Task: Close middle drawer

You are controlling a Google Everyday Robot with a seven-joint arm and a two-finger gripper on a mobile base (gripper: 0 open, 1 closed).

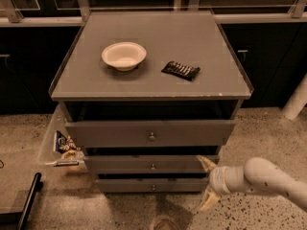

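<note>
The grey cabinet has three drawers. The middle drawer (144,165) has a low front panel with a small round knob (152,166) and stands slightly pulled out, with a dark gap above it. My gripper (207,182) is at the right end of that front panel, open. Its upper finger (207,163) is by the panel's right corner and its lower finger (209,201) hangs down near the floor. My white arm (261,178) comes in from the right.
The taller top drawer (151,134) is pulled out further. The bottom drawer (153,186) sits below. A white bowl (123,55) and a dark snack packet (181,70) lie on the cabinet top. A tray with packets (62,145) stands at the left, and a black bar (29,195) lies on the floor.
</note>
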